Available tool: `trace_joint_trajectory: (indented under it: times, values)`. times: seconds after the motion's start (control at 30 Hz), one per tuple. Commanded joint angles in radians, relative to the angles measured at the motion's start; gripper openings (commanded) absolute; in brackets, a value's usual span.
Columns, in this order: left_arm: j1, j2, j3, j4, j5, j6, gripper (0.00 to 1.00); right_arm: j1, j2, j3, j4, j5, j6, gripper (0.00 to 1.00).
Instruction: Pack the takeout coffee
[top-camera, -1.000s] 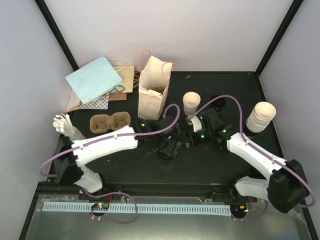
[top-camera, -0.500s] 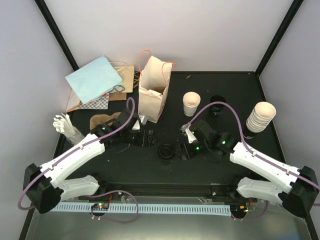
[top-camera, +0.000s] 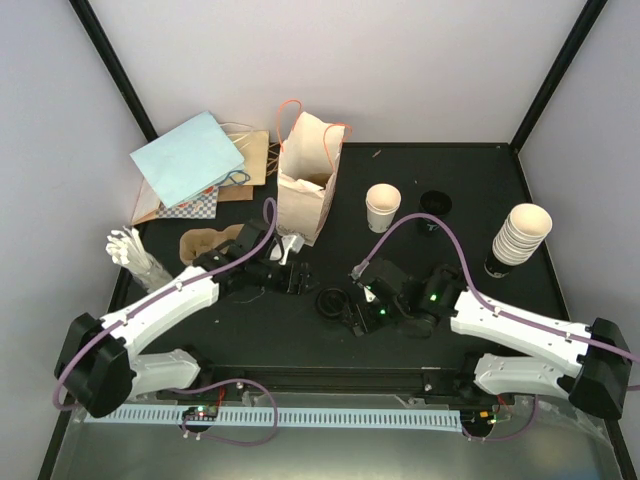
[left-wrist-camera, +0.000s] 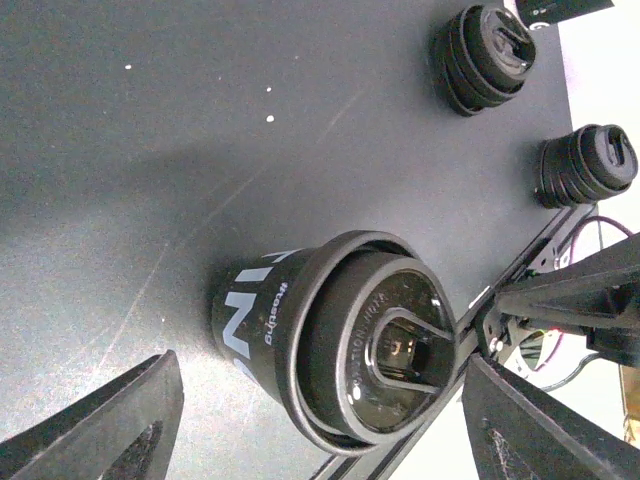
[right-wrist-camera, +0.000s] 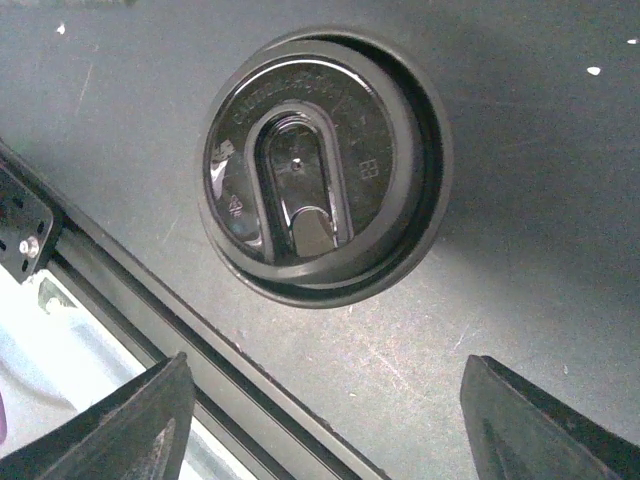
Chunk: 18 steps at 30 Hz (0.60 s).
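Note:
A takeout coffee cup (top-camera: 332, 302) stands upright near the table's front edge, black-walled with white lettering and a black lid (right-wrist-camera: 320, 165). My left gripper (top-camera: 298, 276) hangs just left of it, open. The cup (left-wrist-camera: 340, 340) shows between and beyond its fingers (left-wrist-camera: 110, 420), untouched. My right gripper (top-camera: 358, 314) sits close on the cup's right, open and holding nothing. In the right wrist view the lid lies ahead of the fingers (right-wrist-camera: 560, 420). A cream cup without a lid (top-camera: 382, 205) stands further back.
A printed paper bag (top-camera: 305, 180) stands open behind the left gripper. The brown pulp tray (top-camera: 200, 243) is half hidden by the left arm. Stacked cream cups (top-camera: 520, 235) and black lids (top-camera: 435, 201) sit at the right. The front rail (right-wrist-camera: 120, 300) runs close by.
The left arm has pulled back to the left, away from the lidded cup. The right gripper has moved down and left, closer to the cup.

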Motion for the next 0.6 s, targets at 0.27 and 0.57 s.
trace_joint_trajectory:
  times: [0.27,0.57]
  values:
    - [0.009,0.079,-0.061,0.200,0.102,-0.009,0.61,0.008,0.054,0.003,0.038,0.076,0.037,0.53]
    - [0.010,0.090,-0.084,0.257,0.130,-0.024,0.61,0.006,0.092,-0.005,0.070,0.114,0.069,0.33]
